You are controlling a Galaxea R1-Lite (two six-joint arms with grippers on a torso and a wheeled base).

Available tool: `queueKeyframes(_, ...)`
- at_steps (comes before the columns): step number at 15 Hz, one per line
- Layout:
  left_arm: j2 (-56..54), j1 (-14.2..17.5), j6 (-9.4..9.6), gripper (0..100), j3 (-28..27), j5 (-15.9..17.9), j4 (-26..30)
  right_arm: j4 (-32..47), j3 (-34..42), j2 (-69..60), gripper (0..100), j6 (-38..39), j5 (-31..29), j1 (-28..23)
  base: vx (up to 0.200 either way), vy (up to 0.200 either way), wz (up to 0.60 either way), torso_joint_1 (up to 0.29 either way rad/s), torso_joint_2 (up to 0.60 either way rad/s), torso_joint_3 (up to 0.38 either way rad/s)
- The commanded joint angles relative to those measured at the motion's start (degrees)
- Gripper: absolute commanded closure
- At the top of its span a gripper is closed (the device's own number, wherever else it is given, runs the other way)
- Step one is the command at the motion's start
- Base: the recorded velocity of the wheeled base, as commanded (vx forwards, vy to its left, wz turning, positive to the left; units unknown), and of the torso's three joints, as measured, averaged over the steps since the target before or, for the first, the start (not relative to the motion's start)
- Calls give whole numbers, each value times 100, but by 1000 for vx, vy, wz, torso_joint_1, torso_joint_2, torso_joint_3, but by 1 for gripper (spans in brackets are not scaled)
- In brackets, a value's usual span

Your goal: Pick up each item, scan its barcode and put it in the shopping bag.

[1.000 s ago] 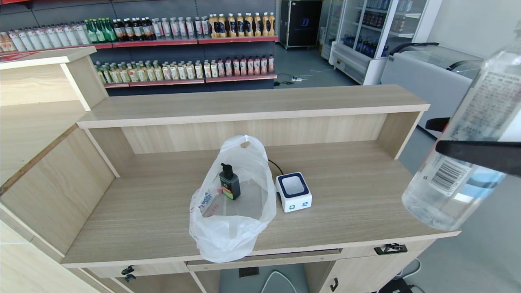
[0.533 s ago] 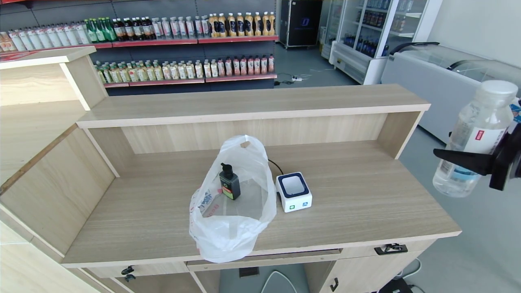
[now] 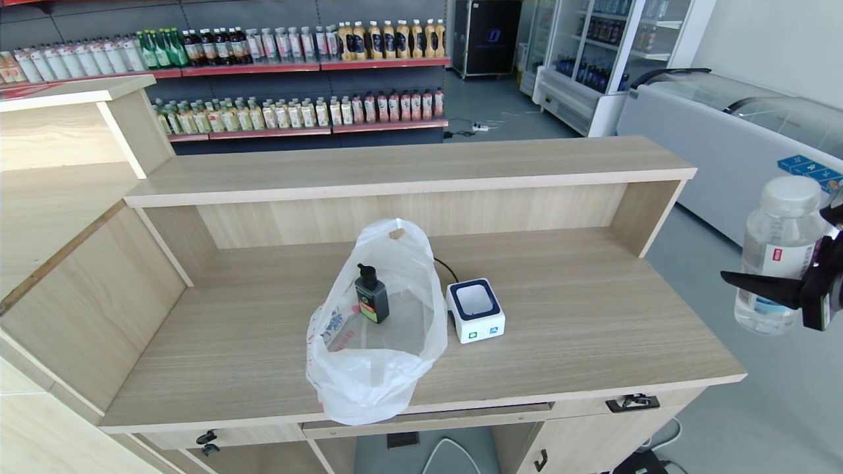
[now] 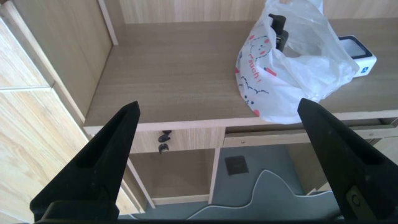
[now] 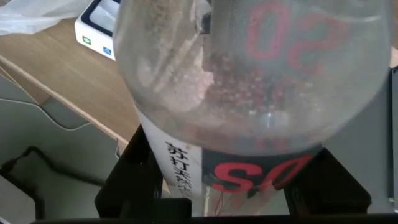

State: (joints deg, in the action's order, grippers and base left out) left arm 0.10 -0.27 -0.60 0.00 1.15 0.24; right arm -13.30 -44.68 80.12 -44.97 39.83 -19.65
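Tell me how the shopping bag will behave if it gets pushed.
The shopping bag looks thin and crumpled, so it would probably buckle rather than slide. The pump bottle standing inside may anchor it, or tip over.

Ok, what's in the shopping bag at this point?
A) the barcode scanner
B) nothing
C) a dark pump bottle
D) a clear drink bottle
C: a dark pump bottle stands inside the shopping bag, while the clear bottle is held in the right gripper, off the right end of the counter.
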Motion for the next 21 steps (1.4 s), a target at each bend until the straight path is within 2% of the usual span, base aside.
queueKeyframes(1,-1,0,-2,0,0,0,2,56,29,-58,100,-20,-19,-179,0,0,0,0,0,0)
queueKeyframes(4,-1,0,-2,0,0,0,-7,29,108,-49,100,-478,-318,-302,0,0,600,2,-1,6)
queueKeyframes(8,-1,0,-2,0,0,0,2,-735,47,496,100,-495,-423,-302,0,0,600,2,4,2)
queueKeyframes(11,-1,0,-2,0,0,0,2,-1052,-243,1226,100,-776,-335,-267,0,0,0,0,0,0)
queueKeyframes(12,-1,0,-2,0,0,0,2,-1184,-296,1516,100,-1014,-247,-276,0,0,0,0,0,0)
queueKeyframes(15,-1,0,-2,0,0,0,2,-1298,-480,2122,100,-1787,605,-382,0,0,0,0,0,0)
queueKeyframes(18,-1,0,-2,0,0,0,2,-1289,-621,2403,100,-2938,1203,-390,0,0,0,0,0,0)
queueKeyframes(21,-1,0,-2,0,0,0,2,-1307,-639,2606,100,-3343,1730,-390,0,0,0,0,0,0)
